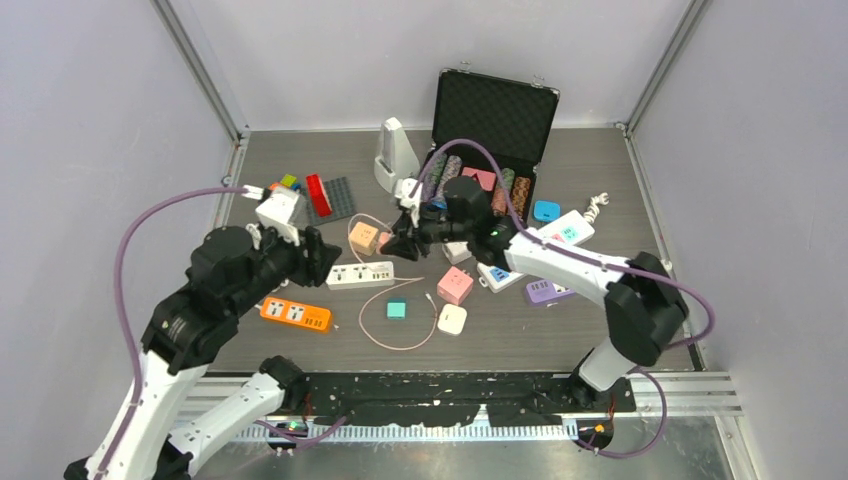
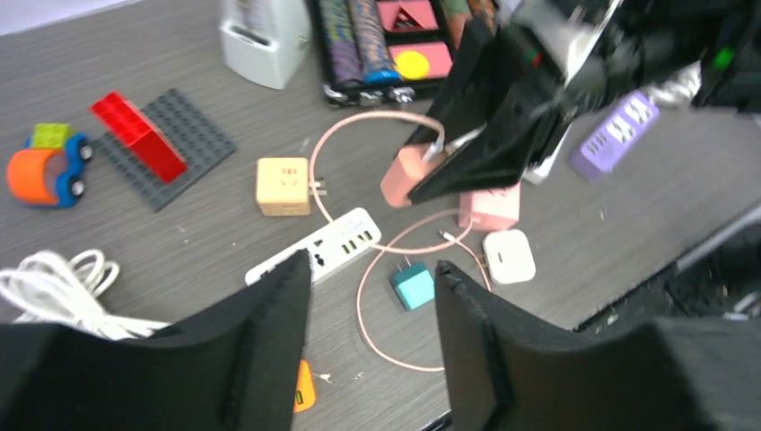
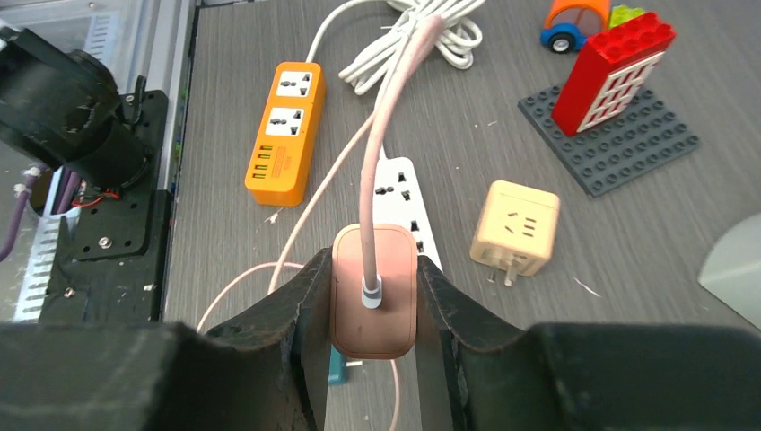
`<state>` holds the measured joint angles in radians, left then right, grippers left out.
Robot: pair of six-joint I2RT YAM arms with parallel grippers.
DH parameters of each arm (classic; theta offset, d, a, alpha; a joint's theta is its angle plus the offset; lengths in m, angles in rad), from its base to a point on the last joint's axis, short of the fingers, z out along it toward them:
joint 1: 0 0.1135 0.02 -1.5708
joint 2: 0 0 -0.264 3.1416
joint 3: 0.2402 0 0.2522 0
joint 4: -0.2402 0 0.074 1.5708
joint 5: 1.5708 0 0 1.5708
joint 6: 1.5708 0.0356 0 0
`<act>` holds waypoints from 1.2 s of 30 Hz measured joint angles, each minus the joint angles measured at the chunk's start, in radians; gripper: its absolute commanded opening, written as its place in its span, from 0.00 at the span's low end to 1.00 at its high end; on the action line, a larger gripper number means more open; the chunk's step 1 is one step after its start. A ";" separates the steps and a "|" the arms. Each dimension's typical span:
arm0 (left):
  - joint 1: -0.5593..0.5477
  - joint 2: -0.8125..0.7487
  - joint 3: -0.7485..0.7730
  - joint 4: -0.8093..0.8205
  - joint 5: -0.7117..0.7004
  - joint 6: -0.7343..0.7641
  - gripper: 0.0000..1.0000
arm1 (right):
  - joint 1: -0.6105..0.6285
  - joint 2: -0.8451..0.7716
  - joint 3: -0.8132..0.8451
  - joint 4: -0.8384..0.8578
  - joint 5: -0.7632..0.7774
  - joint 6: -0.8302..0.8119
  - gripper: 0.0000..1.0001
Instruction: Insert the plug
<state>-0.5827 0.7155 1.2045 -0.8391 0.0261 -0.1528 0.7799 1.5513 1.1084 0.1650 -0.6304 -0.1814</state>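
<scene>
Pink plug [image 3: 374, 310]: held low in the centre of the right wrist view, off the surface [image 3: 502, 350], near the end of the white power strip [image 3: 402, 199].
Right jaws: pressed onto the plug's two broad flat sides, pinching it.
Left jaws: spread, with nothing between them, at the bottom edge of the left wrist view.
Handling: judged light and rigid. Smooth shell likely to slip or twist if gripped off-centre. Probably tugged sideways by its lead.
Where to hold: judged best on the flat sides, mid-body, clear of the lead's connector and of the prong face.
Prongs: hidden from view.
Plug shape: a block with rounded corners, in matte pink plastic.
Pink cable [image 3: 375, 171]: thin, rubbery and springy-looking. Rose from the plug's upper face through a silver connector, then curved toward the upper centre of the frame.
Strip: a long bar of glossy white plastic with sockets along its top face.
Surface: grey with a wood-grain look.
Nearby: orange power strip [image 3: 285, 126] at upper left, beige cube adapter [image 3: 516, 224] at centre right.
</scene>
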 measured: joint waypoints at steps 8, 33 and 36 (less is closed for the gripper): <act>0.000 -0.181 -0.006 0.010 -0.201 -0.069 0.71 | 0.093 0.243 0.154 0.008 0.044 -0.041 0.05; 0.000 -0.225 -0.033 0.034 -0.248 -0.101 0.72 | 0.169 0.686 0.587 -0.196 0.028 -0.233 0.05; 0.000 -0.225 -0.033 0.034 -0.251 -0.101 0.72 | 0.171 0.701 0.619 -0.228 0.034 -0.234 0.05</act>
<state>-0.5827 0.4904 1.1717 -0.8055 -0.2249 -0.2535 0.9512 2.2520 1.7275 -0.0631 -0.5964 -0.4152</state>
